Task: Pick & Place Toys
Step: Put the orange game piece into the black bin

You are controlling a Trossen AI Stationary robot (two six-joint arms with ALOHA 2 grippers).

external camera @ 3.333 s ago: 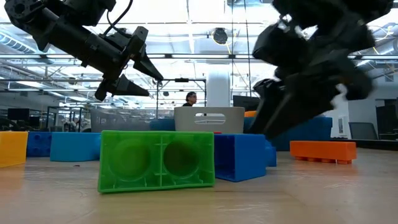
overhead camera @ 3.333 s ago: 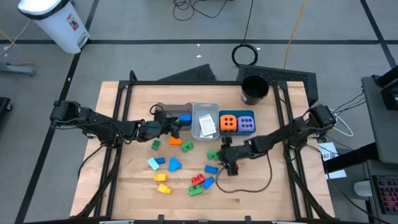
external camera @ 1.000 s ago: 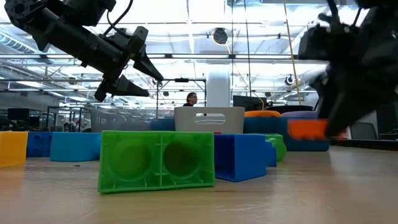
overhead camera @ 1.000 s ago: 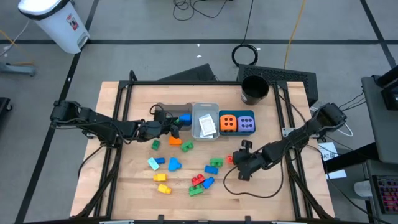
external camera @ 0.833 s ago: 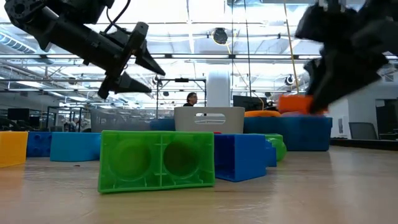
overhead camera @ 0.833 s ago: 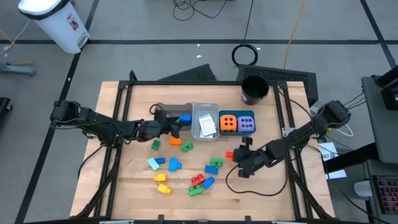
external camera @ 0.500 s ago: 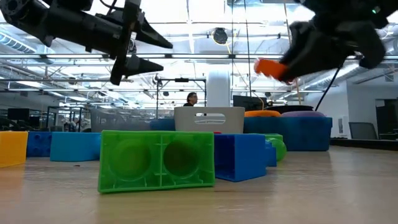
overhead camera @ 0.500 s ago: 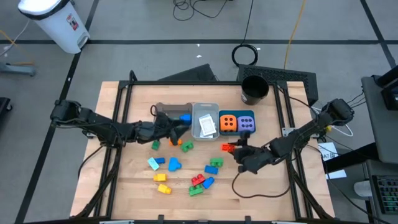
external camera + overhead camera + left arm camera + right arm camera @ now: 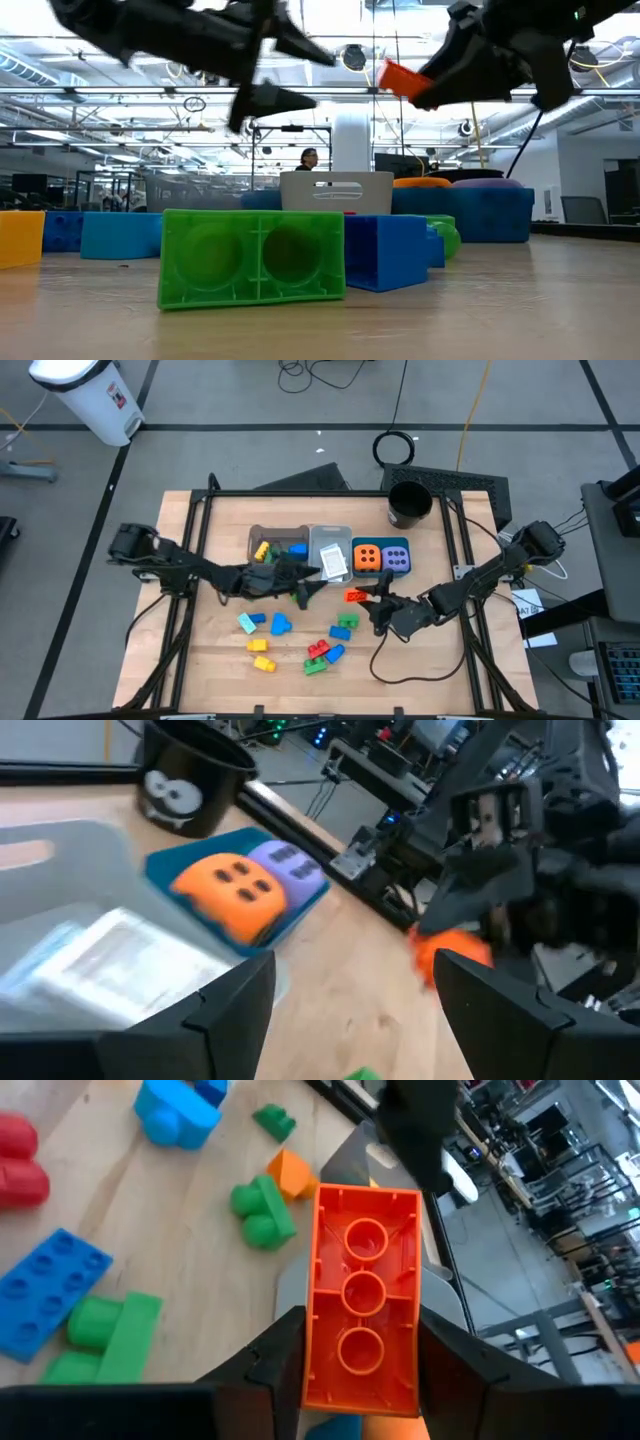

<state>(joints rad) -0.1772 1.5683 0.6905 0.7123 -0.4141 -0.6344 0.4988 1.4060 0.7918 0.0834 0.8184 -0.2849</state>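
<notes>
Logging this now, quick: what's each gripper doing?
Left gripper: open, holding nothing.
Right gripper: shut on the orange brick, lifted off the table.

High view looks straight down; low view sits at table (image 9: 420,660) level; both wrist views share the orange brick (image 9: 363,1295)
</notes>
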